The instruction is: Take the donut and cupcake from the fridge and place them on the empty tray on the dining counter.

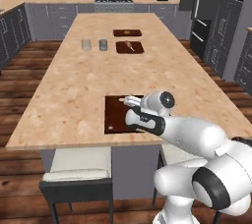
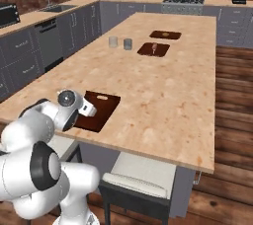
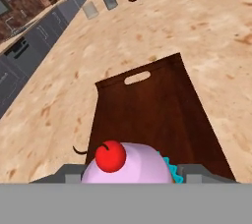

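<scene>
Our white arm reaches forward and low, and our two-finger gripper (image 3: 129, 171) is closed on the pink-frosted cupcake (image 3: 125, 165).

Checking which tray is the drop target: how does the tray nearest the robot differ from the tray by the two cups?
The near tray sits at the counter's near edge under the gripper, its surface bare; the tray by the cups lies mid-counter and carries a small food item. Both are dark brown flat rectangles.
</scene>
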